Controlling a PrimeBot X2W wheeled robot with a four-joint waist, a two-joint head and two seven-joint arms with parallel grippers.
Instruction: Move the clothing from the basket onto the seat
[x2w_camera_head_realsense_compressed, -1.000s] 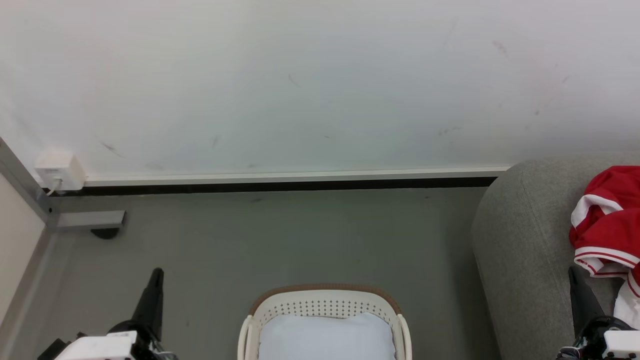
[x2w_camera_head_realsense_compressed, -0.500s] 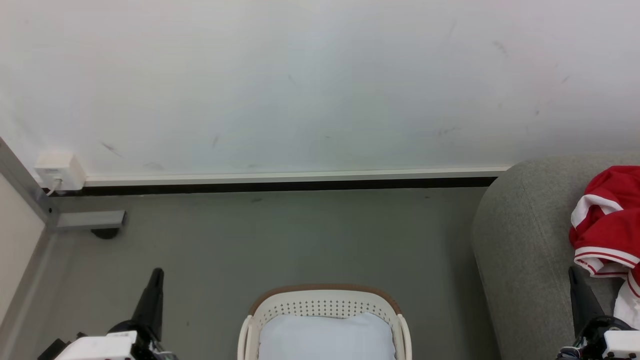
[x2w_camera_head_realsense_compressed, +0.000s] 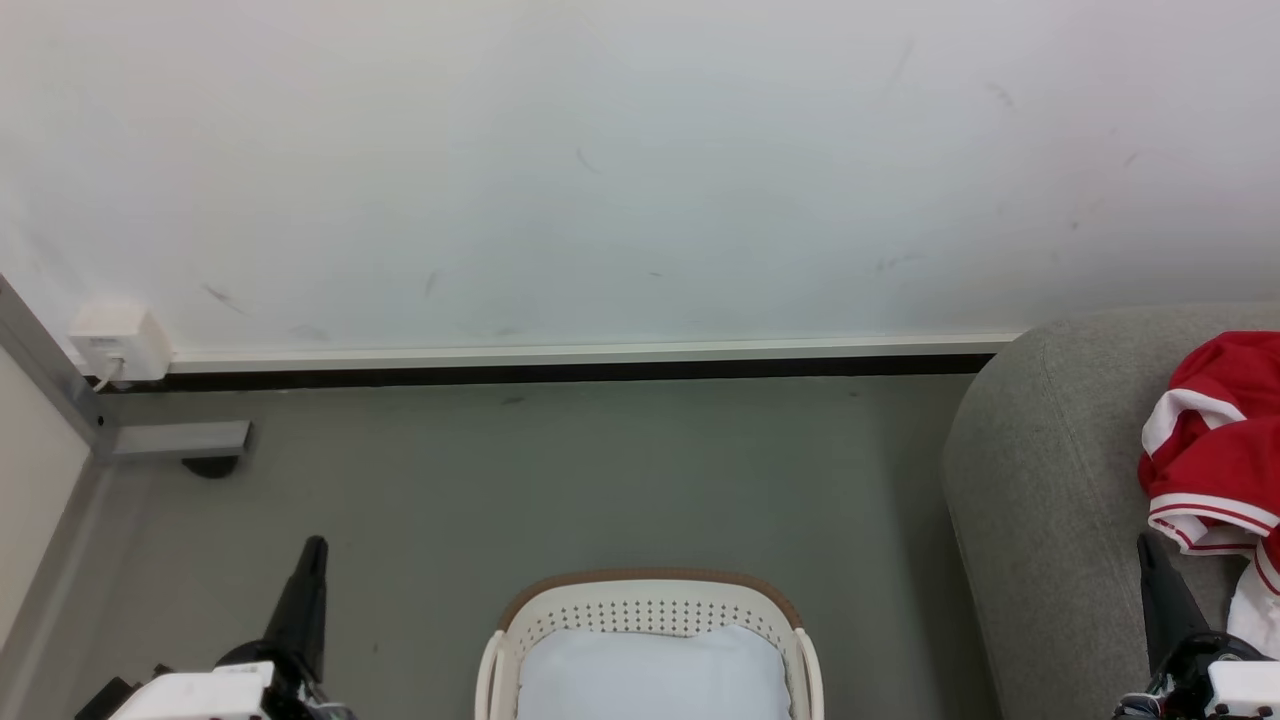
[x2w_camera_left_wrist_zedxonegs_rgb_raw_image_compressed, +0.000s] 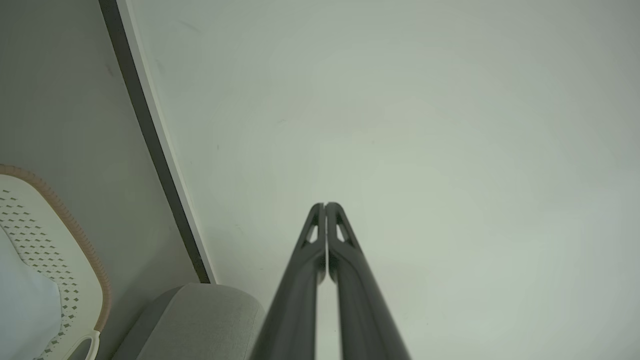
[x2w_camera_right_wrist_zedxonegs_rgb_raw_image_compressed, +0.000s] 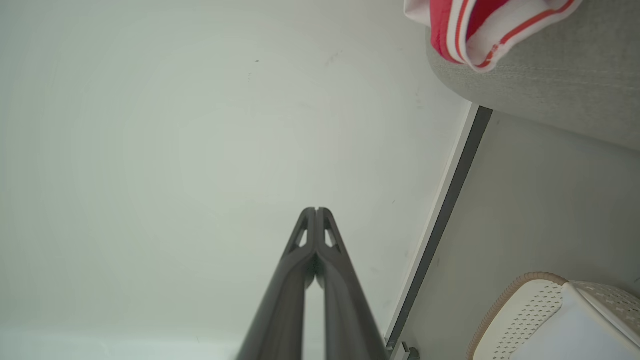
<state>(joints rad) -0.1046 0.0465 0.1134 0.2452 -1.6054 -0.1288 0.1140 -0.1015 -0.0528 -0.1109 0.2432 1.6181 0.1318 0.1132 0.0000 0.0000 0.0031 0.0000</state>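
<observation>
**Clothing on the seat; both pincers closed, gripping nothing**

The clothing lay bunched on the seat at the right edge of the head view, red folds with white panels and thin stripe trim; in the right wrist view a striped hem of the same fabric hung over the seat's rounded grey edge.

The basket stood on the grey floor at the bottom centre of the head view, beside the seat with a strip of floor between them; its brown rim curved round the far side above the perforated white wall; a pale blue-white pad lay inside it; the near part of the basket was cut off by the picture's lower edge.

The left gripper had its two dark fingers pressed together tip to tip, with nothing between them, pointing at the white wall; in the head view it rose at the lower left over the floor, apart from the basket.

The right gripper was likewise drawn together on nothing; in the head view its finger rose at the lower right in front of the seat, just below the clothing's striped hem; whether it touched the fabric could not be told.

A pale skirting board ran along the foot of the wall; a small white box sat at its left end.
</observation>
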